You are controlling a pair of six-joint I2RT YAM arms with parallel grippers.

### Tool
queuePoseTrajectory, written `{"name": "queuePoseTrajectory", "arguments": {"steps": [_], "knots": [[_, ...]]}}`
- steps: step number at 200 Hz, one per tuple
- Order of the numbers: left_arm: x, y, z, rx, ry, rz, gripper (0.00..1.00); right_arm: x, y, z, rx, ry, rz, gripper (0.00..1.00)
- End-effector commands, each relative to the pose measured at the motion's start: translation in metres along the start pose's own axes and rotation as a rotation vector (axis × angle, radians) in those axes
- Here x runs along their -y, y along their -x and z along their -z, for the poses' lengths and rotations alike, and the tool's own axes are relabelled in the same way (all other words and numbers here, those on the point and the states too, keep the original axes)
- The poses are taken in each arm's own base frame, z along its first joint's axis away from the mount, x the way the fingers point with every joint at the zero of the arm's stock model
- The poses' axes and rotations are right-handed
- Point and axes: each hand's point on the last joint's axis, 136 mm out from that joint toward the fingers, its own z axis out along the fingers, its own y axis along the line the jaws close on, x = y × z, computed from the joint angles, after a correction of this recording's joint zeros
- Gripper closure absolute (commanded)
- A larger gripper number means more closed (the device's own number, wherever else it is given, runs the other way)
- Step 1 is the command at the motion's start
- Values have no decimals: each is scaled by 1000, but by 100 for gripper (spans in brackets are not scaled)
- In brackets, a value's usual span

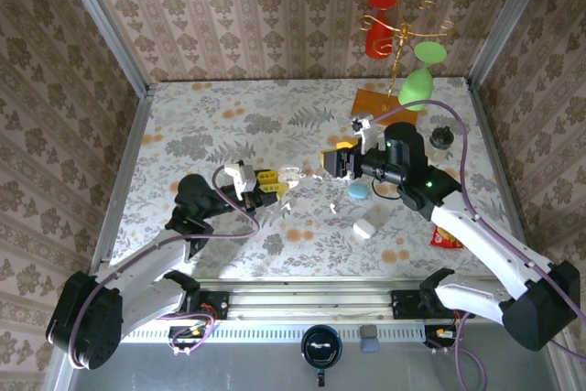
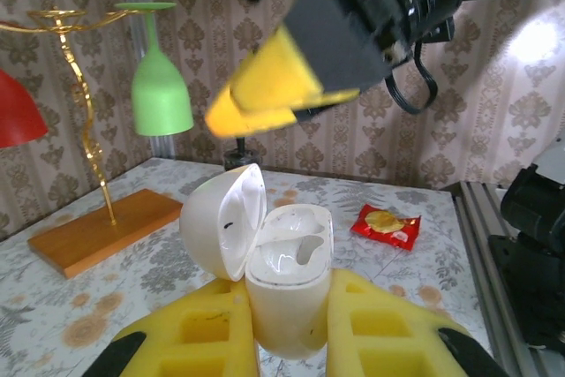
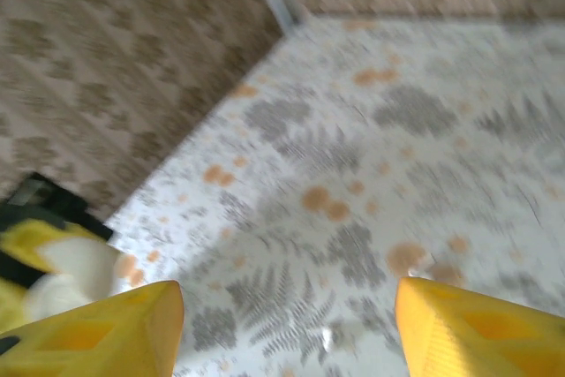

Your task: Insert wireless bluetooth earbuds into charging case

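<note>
The open case [image 1: 289,173] is clamped upright between the yellow fingers [image 2: 199,333] of the left tool [image 1: 275,179], which is closed tight on its lower half. In the left wrist view its lid [image 2: 225,218] is seen swung back to the left of the body, and the glossy wells inside are exposed. Nothing sits in them.

The right tool [image 1: 335,162] is held just to the right of the open case, apart from it. From the left wrist it is seen above and beyond the case. Its fingers [image 3: 97,333] are spread wide, and nothing is gripped between them.

Two tiny whitish pieces, taken for earbuds [image 1: 285,201], are seen on the worktop [image 1: 201,125]. One lies just on the near side of the open case, the other [image 1: 331,209] further to its right. In the blurred right wrist view a small pale speck [image 3: 331,337] is seen on the worktop between the fingers, too vague to be named.

A blue case [image 1: 357,191] lies to the right of the open case, and a shut white case [image 1: 366,226] lies beyond that, nearer the arm bases. A red packet [image 1: 446,240] lies well to the right of the open case.
</note>
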Motion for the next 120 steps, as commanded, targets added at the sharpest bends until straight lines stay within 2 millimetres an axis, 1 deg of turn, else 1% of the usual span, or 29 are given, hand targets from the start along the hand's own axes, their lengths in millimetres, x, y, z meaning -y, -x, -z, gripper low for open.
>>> {"name": "queuePoseTrajectory", "arguments": {"steps": [1,20,31,34,36,49,66,71,96,120], "knots": [[-3,10,5,48,20,-27,96,42,-46,-12,-200,-203,-191,35],[-4,7,7,52,28,-37,96,50,-77,-24,-336,-235,-273,38],[-3,4,8,46,22,-48,96,48,-93,-31,-433,-221,-269,39],[-2,3,8,41,18,-52,96,48,-94,-30,-446,-226,-268,39],[-2,2,8,39,17,-53,96,52,-104,-34,-489,-244,-273,39],[-2,-2,8,23,14,-59,96,59,-121,-34,-599,-296,-251,40],[-1,-5,9,9,14,-63,96,67,-135,-35,-707,-372,-185,42],[-1,-6,9,7,15,-63,95,68,-136,-36,-728,-386,-170,42],[0,-9,10,-6,18,-64,95,79,-150,-39,-869,-485,-98,48],[4,-13,11,-15,0,-52,95,84,-161,-41,-992,-558,-46,53]]}}
